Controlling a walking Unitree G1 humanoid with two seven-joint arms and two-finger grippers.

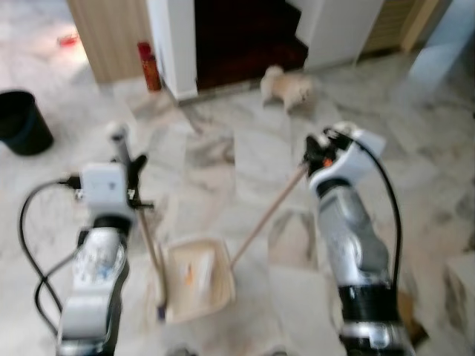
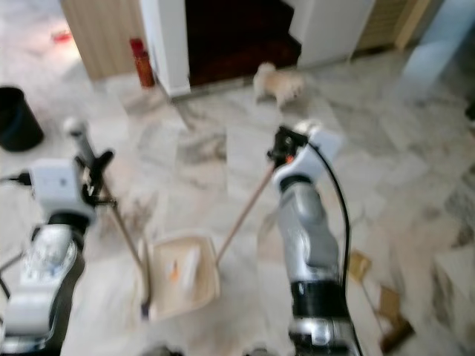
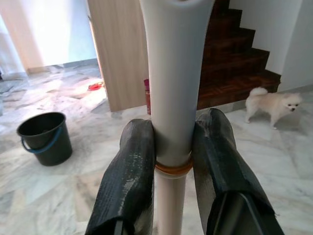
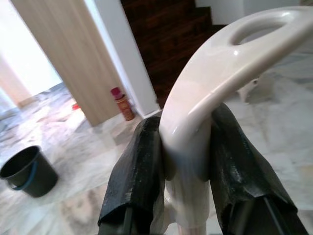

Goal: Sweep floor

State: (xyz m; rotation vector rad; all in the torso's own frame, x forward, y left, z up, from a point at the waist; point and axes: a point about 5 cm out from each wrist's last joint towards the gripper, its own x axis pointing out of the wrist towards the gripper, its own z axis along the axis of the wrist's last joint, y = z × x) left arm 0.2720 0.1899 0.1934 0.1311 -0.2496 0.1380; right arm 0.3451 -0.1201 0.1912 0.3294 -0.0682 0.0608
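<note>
Broom handle (image 3: pixel 168 98) and dustpan handle (image 4: pixel 215 78) in clamped end effectors.

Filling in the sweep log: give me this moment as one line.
left gripper: shut on broom handle | right gripper: shut on dustpan handle | dustpan: on floor | dog: near stairs

Open marble floor (image 1: pixel 415 148) ahead, dog (image 1: pixel 288 87), bucket (image 1: pixel 22 122) flanking

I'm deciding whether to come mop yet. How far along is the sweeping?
Some debris already lies in the dustpan. The left gripper clamps the broom handle; the right gripper clamps the dustpan handle. Scraps on the floor by the robot's right remain.
</note>
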